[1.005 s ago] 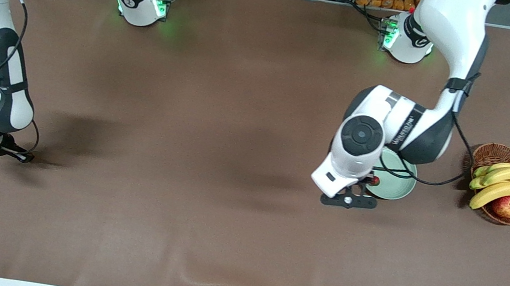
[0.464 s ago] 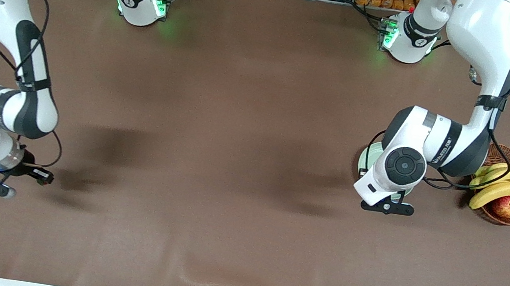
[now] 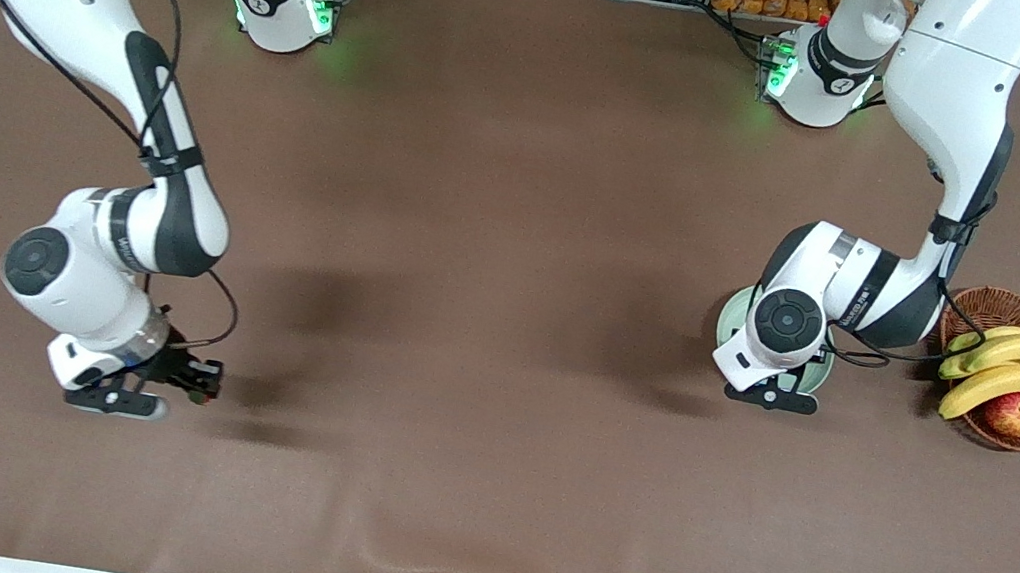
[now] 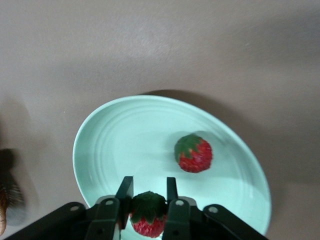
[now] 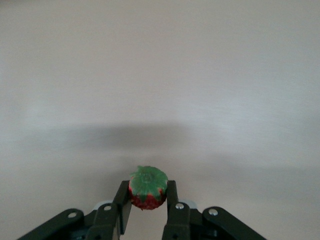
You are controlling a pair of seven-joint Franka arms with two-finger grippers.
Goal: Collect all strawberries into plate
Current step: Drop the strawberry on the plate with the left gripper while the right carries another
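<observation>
L gripper [image 4: 147, 200] sits over the round pale mint-green shallow plate [image 4: 100, 150], which lies toward the L arm's end of the table, just beside the brown wicker basket [image 3: 993, 303] w/ yellow bananas [image 3: 1014, 367] and a red-yellow apple [image 3: 1015, 413]. In L wrist view a small red strawberry w/ dark green leafy cap [image 4: 148, 214] is between the black fingers [image 4: 124, 192], jaws narrow; fingers look right against it, can't tell if they grip it or have just let go. Whether this berry touches the plate surface: can't tell. Second red strawberry w/ green cap [image 4: 193, 153] lies on the plate, apart from the one at the fingers. In front view the L arm's wrist covers most of the plate [image 3: 731, 311], only rim parts show.

R gripper [image 5: 147, 197] is over bare brown table cloth [image 3: 479, 221] toward the R arm's end, well apart from the plate. Its jaws are closed narrow on a third small red strawberry w/ green cap [image 5: 147, 187], cap facing the wrist cam, berry clear of the cloth. Front view shows the R gripper [image 3: 197, 386] w/ its shadow on the cloth beside it
</observation>
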